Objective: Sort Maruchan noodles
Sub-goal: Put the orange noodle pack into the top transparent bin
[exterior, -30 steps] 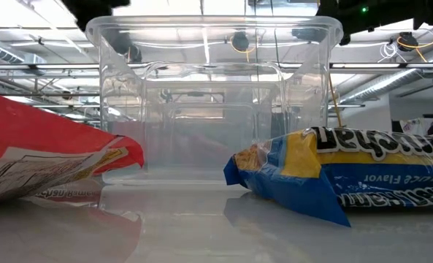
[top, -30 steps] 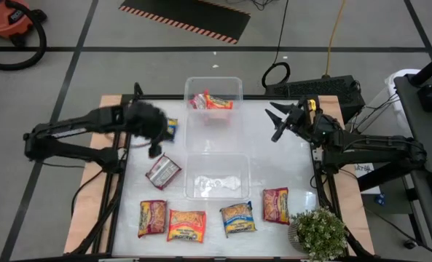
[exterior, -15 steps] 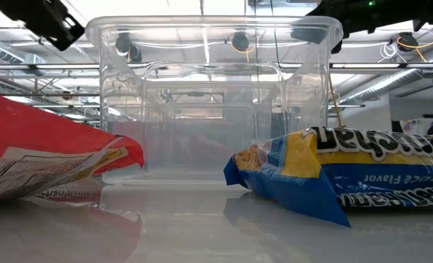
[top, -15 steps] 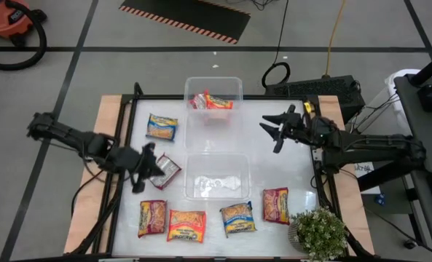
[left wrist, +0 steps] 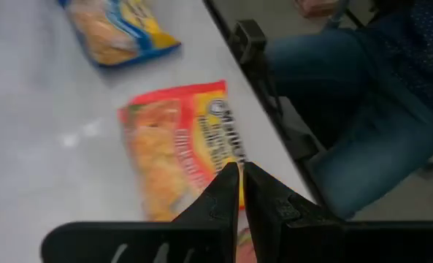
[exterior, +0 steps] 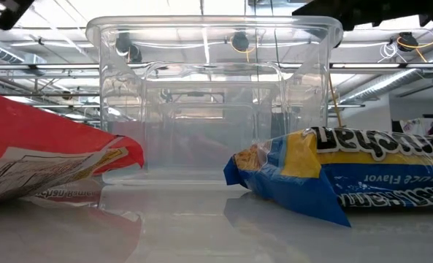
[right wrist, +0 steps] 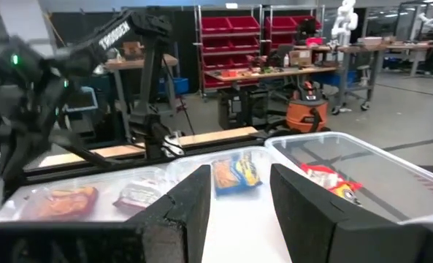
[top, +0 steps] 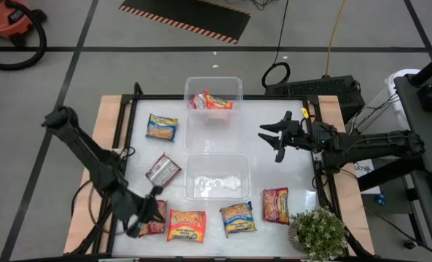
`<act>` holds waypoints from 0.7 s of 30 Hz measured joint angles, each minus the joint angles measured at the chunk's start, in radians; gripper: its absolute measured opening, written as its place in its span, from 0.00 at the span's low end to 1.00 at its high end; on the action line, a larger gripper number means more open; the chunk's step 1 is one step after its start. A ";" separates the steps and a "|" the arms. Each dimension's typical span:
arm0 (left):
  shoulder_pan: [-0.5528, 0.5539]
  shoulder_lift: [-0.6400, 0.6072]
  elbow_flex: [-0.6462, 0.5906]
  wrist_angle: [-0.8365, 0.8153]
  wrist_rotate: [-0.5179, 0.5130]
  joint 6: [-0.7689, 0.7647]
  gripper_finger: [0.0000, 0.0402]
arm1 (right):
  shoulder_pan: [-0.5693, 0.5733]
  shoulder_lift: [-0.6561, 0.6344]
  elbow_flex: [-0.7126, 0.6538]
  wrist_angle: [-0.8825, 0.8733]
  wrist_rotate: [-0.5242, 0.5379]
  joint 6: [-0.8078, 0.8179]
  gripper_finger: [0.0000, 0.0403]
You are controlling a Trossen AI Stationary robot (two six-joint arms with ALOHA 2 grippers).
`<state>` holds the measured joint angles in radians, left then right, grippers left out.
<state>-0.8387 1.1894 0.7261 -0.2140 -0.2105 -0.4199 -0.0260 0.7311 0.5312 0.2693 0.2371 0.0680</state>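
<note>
Several Maruchan packets lie flat on the white table: a blue-yellow one [top: 162,126] at the far left, a silver-red one [top: 162,170], and a near row of red-orange [top: 156,215], red-yellow [top: 187,225], blue-yellow [top: 237,218] and red [top: 276,205]. A red-white packet [top: 210,102] lies in the far clear bin [top: 234,87]. My left gripper [top: 143,218] is shut and empty above the left end of the near row; its wrist view shows the shut fingers [left wrist: 236,172] over a red-orange packet [left wrist: 176,146]. My right gripper [top: 274,138] is open and empty above the table's right part.
A second clear bin [top: 190,191] stands in the table's middle, between the two arms. A potted plant [top: 317,233] stands at the near right corner. A person's legs in jeans [left wrist: 362,139] show beyond the table's edge in the left wrist view.
My left gripper has swept quickly from over the far-left blue-yellow packet toward the table's near edge, past the silver-red packet, to above the left end of the near row. My right gripper has drifted a little toward the near edge. The packets have stayed in place.
</note>
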 joint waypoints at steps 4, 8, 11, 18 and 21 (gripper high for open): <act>-0.024 0.123 0.000 0.110 0.000 -0.101 0.13 | 0.019 0.000 0.000 0.020 0.001 0.000 0.35; -0.027 0.218 0.000 0.111 -0.001 -0.180 0.25 | 0.026 0.000 0.000 0.040 0.001 0.000 0.35; -0.024 0.267 0.000 0.107 -0.015 -0.173 0.33 | 0.028 0.000 0.000 0.051 0.002 -0.001 0.35; 0.006 0.308 0.000 0.013 -0.081 -0.113 0.42 | 0.028 0.000 0.000 0.055 0.002 -0.020 0.35; 0.016 0.311 0.000 -0.060 -0.080 -0.109 0.42 | 0.028 0.000 0.000 0.055 0.002 -0.033 0.35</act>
<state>-0.8230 1.5005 0.7261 -0.2736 -0.2903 -0.5293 0.0021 0.7315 0.5312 0.3241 0.2386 0.0345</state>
